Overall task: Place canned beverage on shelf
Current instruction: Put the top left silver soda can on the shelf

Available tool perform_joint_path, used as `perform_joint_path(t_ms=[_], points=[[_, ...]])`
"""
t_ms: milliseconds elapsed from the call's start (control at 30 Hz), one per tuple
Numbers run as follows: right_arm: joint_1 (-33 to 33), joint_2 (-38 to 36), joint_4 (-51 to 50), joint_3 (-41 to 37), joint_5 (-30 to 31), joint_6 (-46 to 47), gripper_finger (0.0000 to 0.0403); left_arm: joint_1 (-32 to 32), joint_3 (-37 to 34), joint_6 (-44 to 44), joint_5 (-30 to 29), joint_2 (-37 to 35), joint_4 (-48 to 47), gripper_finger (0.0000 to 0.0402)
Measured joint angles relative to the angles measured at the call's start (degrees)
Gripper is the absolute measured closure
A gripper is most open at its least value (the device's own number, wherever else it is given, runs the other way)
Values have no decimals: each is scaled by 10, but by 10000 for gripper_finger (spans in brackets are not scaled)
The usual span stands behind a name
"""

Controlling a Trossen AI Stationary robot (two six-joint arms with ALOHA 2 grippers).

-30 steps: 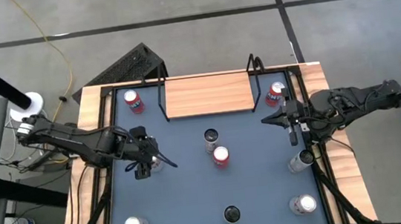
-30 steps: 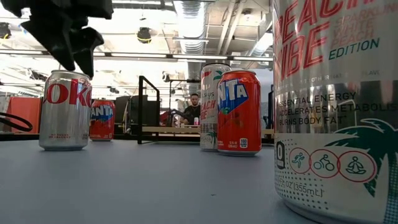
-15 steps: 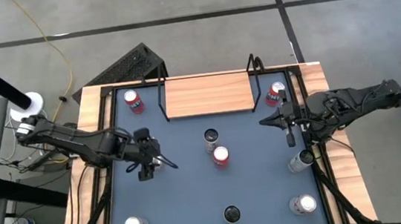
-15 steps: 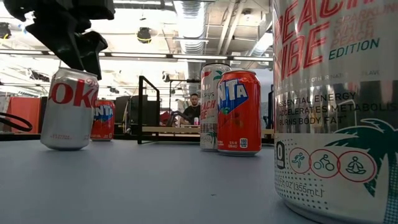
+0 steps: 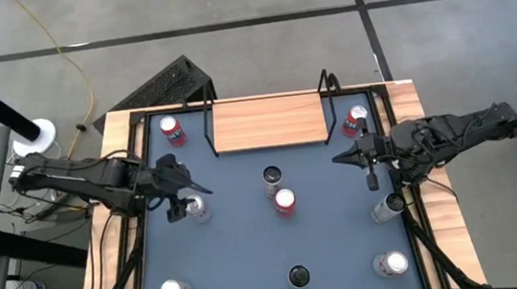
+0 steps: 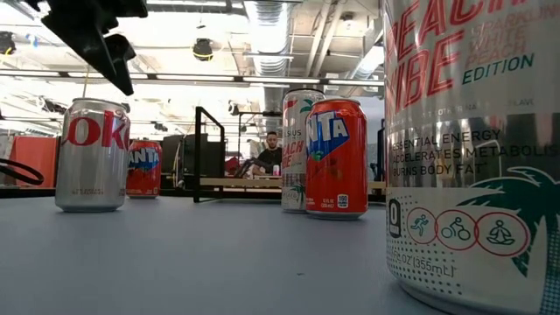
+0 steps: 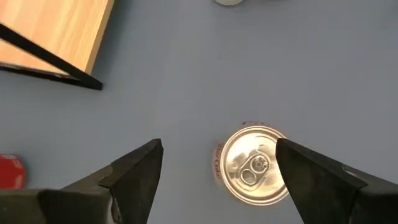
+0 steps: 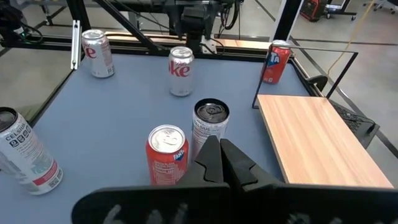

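Jaws of the left gripper [image 7: 217,180] stand open above the cola can [image 7: 254,165], untouched; the right gripper [image 8: 219,163] is closed, beside the shelf [image 5: 268,122].

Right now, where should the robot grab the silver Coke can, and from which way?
Around its round side wall, coming straight down from above. The silver Coke can stands upright on the blue table, and the open left tool hangs over it, fingers apart on either side. Nothing else crowds it, so lowering and closing mid-body looks safest.
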Motion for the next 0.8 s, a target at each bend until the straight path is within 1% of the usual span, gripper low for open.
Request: perform_joint_path(t_ms=[200, 500, 800], points=[[0, 2, 0, 0, 0, 0, 403, -22, 0, -39, 5, 15, 6, 100], [0, 2, -2, 0, 0, 0, 403, -66, 0, -20, -5, 75, 17, 100], [0, 2, -2, 0, 0, 0, 403, -83, 1, -20, -9, 117, 20, 100]])
